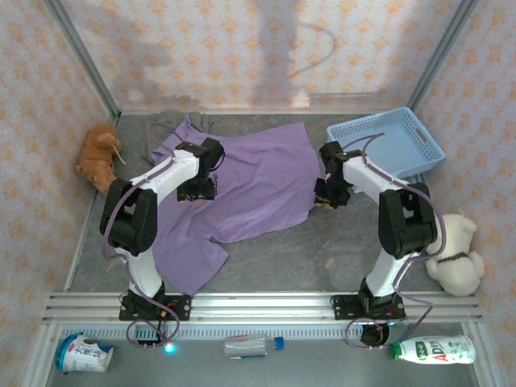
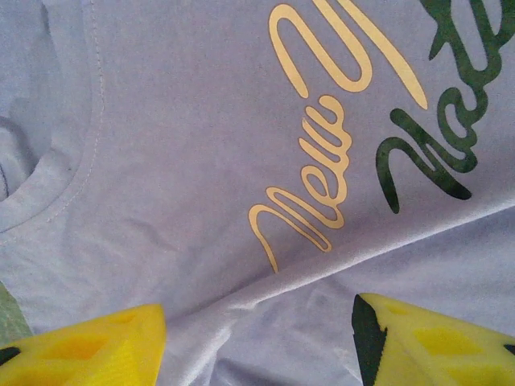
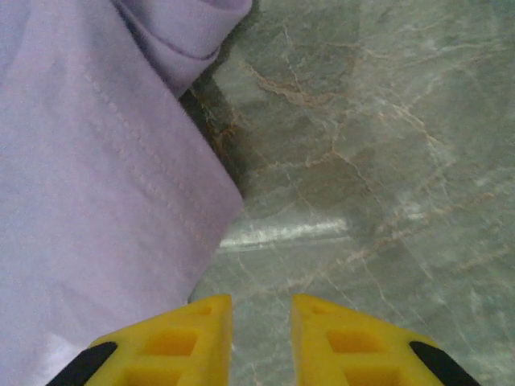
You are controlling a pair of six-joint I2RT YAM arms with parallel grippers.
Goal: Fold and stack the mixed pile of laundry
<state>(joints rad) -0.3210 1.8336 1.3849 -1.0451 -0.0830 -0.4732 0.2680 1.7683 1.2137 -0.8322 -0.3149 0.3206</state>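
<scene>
**Shirt spread flat on table; left gripper over it, right gripper at its edge, neither holding cloth**

The purple shirt lies opened out across the middle of the grey table, print side up. One part trails toward the near left, close to the left arm's base. Pale yellow and dark green script lettering shows on the chest, with the neckline seam to its left in the left wrist view. A grey garment lies bunched at the shirt's far left corner, touching it.

The left gripper hangs over the shirt's left half, above the lettering. Its yellow fingers are spread wide, with nothing pinched.

The right gripper stands at the shirt's right edge. Its fingers are a narrow gap apart, with only bare table between them and the hem just to their left.

A blue basket sits at the far right. An orange plush toy lies by the left wall, and a cream plush toy lies at the near right.
</scene>
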